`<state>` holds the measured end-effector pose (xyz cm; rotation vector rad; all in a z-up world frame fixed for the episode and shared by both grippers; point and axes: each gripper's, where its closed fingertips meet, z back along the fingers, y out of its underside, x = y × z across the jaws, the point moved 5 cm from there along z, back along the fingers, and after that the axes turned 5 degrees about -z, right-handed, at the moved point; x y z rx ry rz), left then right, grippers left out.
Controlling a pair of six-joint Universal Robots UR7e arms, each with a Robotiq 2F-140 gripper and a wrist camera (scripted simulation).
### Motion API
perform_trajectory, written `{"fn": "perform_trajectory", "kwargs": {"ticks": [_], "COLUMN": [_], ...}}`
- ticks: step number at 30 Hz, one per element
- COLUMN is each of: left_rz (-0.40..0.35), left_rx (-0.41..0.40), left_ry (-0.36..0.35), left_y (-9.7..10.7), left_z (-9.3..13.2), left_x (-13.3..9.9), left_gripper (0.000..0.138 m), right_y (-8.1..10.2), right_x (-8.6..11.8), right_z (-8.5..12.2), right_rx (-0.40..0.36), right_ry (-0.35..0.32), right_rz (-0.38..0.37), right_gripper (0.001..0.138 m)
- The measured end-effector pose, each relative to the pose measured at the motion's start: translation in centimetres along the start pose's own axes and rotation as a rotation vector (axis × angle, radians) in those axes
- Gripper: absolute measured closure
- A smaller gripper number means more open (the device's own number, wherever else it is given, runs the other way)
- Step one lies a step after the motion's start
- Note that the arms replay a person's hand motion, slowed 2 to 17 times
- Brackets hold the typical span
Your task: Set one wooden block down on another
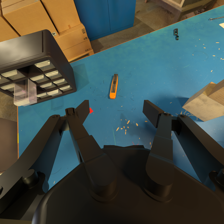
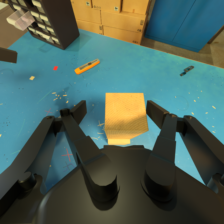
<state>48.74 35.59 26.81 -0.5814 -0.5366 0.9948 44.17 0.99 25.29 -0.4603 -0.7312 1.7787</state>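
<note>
In the right wrist view a wooden block (image 2: pixel 125 112) rests on a paler wooden block (image 2: pixel 118 141), of which only a strip shows beneath it. My right gripper (image 2: pixel 116 104) is open above them. Its right finger (image 2: pixel 155 112) is close beside the top block and its left finger (image 2: pixel 80 110) stands well apart from it. In the left wrist view the two blocks show at the right edge, the upper one (image 1: pixel 217 92) on the lower one (image 1: pixel 198 106). My left gripper (image 1: pixel 116 105) is open and empty over the blue table (image 1: pixel 151 67), left of the blocks.
An orange utility knife (image 1: pixel 114 86) (image 2: pixel 86 66) lies on the table. A black drawer cabinet (image 1: pixel 34 67) (image 2: pixel 48 20) stands at the table's corner with one clear drawer pulled out. A USB stick (image 2: pixel 186 70) lies far right. Cardboard boxes (image 2: pixel 115 18) and a blue cabinet (image 2: pixel 181 21) stand beyond the table edge.
</note>
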Motion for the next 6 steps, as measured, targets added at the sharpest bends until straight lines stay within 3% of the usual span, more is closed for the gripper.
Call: {"fn": "perform_trajectory", "kwargs": {"ticks": [6], "left_rz": [-0.014], "left_rx": [0.009], "left_ry": [0.012], "left_y": [-0.15], "left_z": [-0.44], "left_x": [-0.31], "left_gripper": [0.023], "right_y": [-0.23], "right_x": [0.08], "right_z": [-0.06], "right_rx": [-0.009], "right_ry": [-0.001], "right_rz": [-0.006], "right_gripper": [0.015]}}
